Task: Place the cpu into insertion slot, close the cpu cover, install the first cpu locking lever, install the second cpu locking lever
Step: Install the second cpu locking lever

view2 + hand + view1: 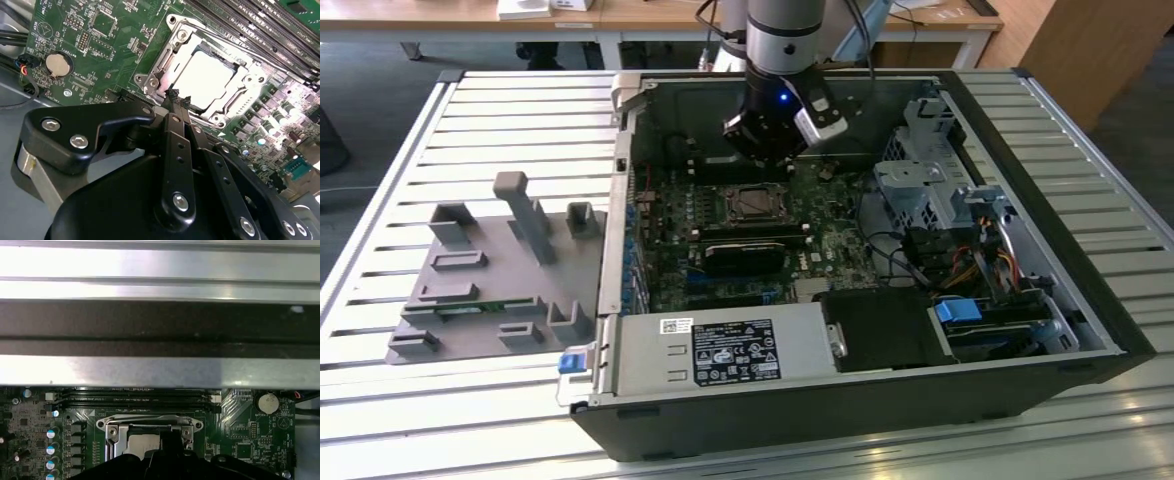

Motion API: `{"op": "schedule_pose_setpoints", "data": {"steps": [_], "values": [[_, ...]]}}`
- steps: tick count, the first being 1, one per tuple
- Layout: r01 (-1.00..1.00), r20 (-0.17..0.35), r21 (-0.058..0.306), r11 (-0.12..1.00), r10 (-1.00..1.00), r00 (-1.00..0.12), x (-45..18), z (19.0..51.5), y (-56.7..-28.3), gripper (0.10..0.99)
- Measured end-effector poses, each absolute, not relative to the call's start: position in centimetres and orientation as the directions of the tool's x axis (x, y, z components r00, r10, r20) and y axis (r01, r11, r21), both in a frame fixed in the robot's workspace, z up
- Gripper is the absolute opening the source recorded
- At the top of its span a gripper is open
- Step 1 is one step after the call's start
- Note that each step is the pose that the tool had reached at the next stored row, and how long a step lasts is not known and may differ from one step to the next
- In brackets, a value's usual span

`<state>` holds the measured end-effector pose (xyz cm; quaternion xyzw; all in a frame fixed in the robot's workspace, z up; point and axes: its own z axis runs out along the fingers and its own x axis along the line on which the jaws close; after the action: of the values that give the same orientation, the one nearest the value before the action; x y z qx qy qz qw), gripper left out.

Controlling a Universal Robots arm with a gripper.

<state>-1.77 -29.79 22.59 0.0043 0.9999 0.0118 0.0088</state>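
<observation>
The cpu (pixel 207 79) lies flat in the insertion slot (pixel 220 119), its silver top showing through the window of the cpu cover (pixel 161 64), which lies down over it. My gripper (pixel 178 95) hovers just beside the socket's edge, its black fingers shut together with nothing between them. In the exterior view the gripper (pixel 769 158) hangs inside the open computer case, a little behind the cpu (pixel 751 203). The first wrist view has the cpu cover (pixel 150 421) and the cpu (pixel 141 444) partly hidden behind the gripper body.
A black heatsink block (pixel 747 252) sits just in front of the socket. Memory slots (pixel 260 20) and a coin battery (pixel 55 64) flank it. The drive cage (pixel 923 185), the power supply (pixel 720 352) and the case wall (pixel 150 371) hem the board in. A grey fixture tray (pixel 494 270) lies at the exterior view's left.
</observation>
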Motion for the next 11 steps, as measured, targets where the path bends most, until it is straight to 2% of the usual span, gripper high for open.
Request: {"op": "schedule_pose_setpoints", "data": {"steps": [11], "values": [[0.008,-0.017,0.024,1.0,0.009,-1.0,-1.76,23.6,-30.04,0.106]]}}
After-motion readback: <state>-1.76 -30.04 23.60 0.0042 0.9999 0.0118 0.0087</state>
